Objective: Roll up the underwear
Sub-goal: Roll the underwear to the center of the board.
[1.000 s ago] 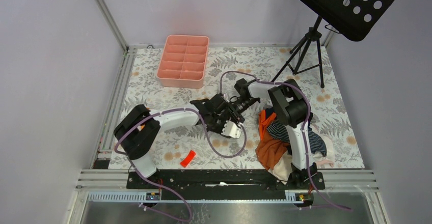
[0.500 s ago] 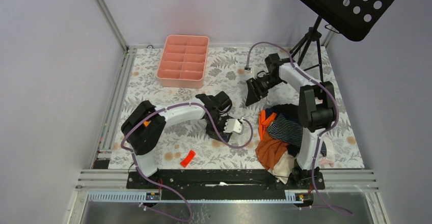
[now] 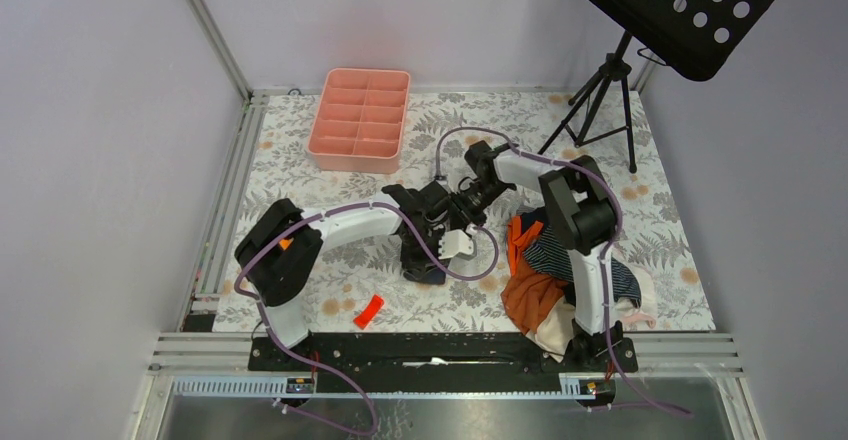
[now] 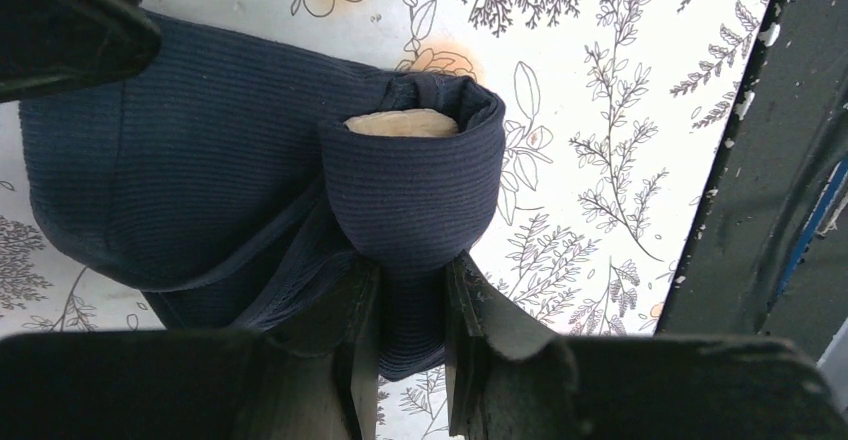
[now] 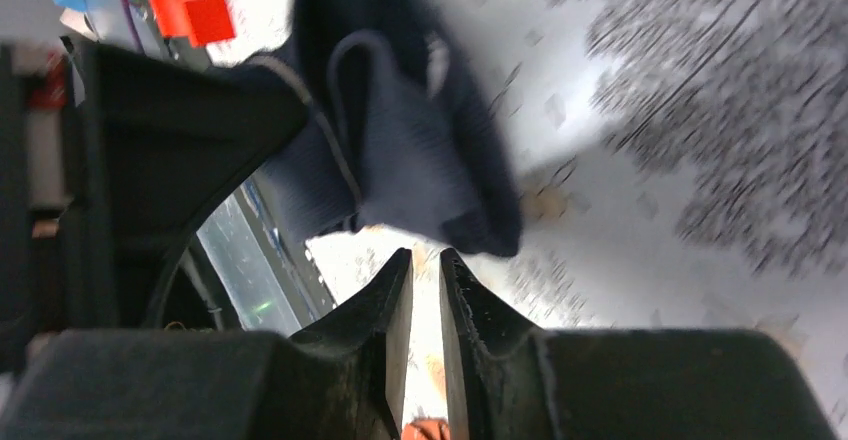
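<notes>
**Two arms meet over the underwear (image 4: 200,180)**

The left gripper (image 4: 410,275) is clamped on a folded edge of the navy cloth, with a tan band showing inside the fold. The garment lies bunched near the middle of the floral table (image 3: 290,160). The right gripper (image 5: 425,260) hangs just short of the cloth, its fingers a slit apart and holding nothing, though that view is blurred. A heap of clothes (image 3: 545,280) lies to the right.
</notes>
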`<state>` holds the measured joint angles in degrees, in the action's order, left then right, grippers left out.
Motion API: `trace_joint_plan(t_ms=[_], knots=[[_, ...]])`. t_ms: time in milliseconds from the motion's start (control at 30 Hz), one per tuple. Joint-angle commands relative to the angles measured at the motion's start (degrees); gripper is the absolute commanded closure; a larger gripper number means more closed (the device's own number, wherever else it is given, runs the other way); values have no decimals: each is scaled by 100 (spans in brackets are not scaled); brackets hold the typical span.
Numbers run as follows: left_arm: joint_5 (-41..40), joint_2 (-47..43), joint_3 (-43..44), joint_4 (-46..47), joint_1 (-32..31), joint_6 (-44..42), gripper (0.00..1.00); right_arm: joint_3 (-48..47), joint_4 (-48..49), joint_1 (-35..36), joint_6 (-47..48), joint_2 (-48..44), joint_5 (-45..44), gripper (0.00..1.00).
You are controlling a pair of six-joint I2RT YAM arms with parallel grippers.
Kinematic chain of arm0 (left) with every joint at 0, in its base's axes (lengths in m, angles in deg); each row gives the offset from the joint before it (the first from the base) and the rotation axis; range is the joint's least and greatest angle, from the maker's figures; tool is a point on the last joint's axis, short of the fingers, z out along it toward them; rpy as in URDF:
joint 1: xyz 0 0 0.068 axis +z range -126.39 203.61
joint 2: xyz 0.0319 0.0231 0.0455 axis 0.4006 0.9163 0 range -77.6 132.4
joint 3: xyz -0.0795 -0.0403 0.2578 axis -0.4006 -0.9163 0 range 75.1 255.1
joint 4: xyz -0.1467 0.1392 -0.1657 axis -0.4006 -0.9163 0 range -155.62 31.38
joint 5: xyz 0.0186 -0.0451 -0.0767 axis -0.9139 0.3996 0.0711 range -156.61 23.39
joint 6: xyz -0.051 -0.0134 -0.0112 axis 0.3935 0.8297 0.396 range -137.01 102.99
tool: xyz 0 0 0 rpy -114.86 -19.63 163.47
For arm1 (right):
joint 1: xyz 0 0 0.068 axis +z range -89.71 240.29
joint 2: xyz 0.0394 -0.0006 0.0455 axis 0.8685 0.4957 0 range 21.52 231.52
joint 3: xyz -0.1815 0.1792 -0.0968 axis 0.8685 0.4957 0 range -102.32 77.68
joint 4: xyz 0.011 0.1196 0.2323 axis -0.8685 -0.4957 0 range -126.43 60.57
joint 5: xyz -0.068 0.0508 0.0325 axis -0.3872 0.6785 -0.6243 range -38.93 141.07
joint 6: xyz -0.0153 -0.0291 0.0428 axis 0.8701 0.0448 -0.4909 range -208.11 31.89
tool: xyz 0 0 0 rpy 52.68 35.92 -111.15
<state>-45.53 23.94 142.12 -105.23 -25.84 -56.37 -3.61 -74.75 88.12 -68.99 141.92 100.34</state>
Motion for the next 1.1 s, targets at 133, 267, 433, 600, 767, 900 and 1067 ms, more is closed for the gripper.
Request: trace_joint_plan(t_ms=[133, 267, 433, 600, 767, 900, 1067], knots=[[173, 46, 293, -511, -11, 15, 99, -1087, 174, 399, -424, 1120, -4, 79], [240, 235, 435, -650, -12, -20, 100, -1380, 214, 449, -555, 1378, -398, 82], [601, 598, 446, -805, 5, 195, 100, -1596, 176, 398, -435, 1507, -802, 83], [806, 660, 341, -692, 314, 461, 100, -2076, -141, 2, -133, 1293, -287, 78], [1218, 752, 418, -735, 790, 477, 100, -2790, -635, -730, 505, 415, 130, 69], [1864, 1282, 765, -1079, 1032, 254, 100, -2454, 304, -1118, 274, -765, -376, 58], [2861, 2418, 1526, -1920, 1413, 73, 100, -32, 3585, -1263, -397, -3104, -1577, 43]])
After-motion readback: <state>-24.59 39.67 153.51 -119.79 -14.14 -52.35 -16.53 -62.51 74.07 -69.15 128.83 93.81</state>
